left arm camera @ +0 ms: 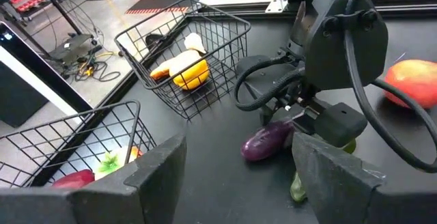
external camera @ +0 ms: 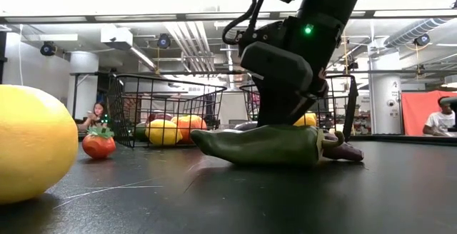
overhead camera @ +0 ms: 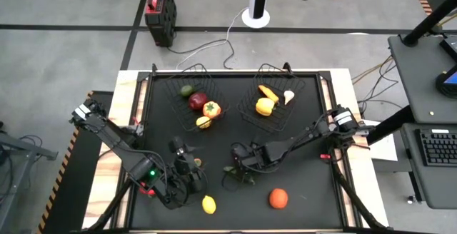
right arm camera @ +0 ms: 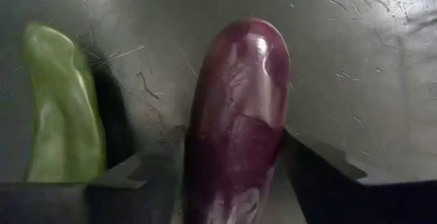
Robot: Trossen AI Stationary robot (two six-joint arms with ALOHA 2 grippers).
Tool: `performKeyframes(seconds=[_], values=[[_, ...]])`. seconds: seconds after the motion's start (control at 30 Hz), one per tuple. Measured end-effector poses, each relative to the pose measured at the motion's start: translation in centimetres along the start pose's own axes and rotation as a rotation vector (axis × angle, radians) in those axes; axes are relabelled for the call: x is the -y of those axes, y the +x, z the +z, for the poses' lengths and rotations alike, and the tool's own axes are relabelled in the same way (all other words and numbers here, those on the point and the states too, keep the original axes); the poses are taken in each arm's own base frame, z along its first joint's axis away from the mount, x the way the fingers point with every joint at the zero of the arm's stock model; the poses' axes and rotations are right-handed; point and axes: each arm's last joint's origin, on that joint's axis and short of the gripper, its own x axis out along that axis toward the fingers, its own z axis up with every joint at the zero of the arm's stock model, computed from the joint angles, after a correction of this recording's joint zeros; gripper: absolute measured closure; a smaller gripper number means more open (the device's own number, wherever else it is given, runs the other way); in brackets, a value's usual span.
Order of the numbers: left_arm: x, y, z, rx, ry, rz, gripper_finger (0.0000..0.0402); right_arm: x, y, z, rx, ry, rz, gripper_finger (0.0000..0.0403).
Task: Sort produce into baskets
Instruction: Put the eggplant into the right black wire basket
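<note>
A purple eggplant (right arm camera: 239, 108) lies on the black table beside a green pepper (right arm camera: 58, 108), near the middle front. My right gripper (overhead camera: 239, 160) is down over it and shut on it. My left gripper (overhead camera: 187, 165) is open and empty, just left of that spot, and looks toward it (left arm camera: 239, 203). The left basket (overhead camera: 194, 97) holds a green, a red, an orange-red and a yellow piece. The right basket (overhead camera: 277, 98) holds a carrot, a yellow pepper and a garlic. A lemon (overhead camera: 208, 204) and a red fruit (overhead camera: 278, 198) lie near the front edge. My right gripper pinches the eggplant's two long sides (right arm camera: 205, 183) between its two fingers (right arm camera: 136, 179), back from the rounded end (right arm camera: 249, 36), which sticks out ahead. The fingers come from above, pointing down, and lie across the eggplant. The eggplant rests on the table (left arm camera: 263, 145).
The two wire baskets stand side by side at the table's far half. The green pepper (external camera: 264, 145) lies just beside the eggplant, under my right gripper. The lemon (external camera: 32, 145) is close to the front edge. People show in the room behind the table.
</note>
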Motion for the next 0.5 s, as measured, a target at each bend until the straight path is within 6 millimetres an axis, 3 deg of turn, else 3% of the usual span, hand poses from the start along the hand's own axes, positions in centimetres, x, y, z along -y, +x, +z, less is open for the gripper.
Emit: performKeyframes(seconds=[0.2,0.5], values=[[0.0,0.0,0.0,0.009,-0.003,0.008,0.0153,0.1,-0.4,0.6,-0.002,-0.029,-0.003,0.0224],[0.0,0.0,0.1,0.020,-0.015,0.017,0.0153,-0.1,-2.9,3.6,0.018,-0.097,0.012,0.0223]])
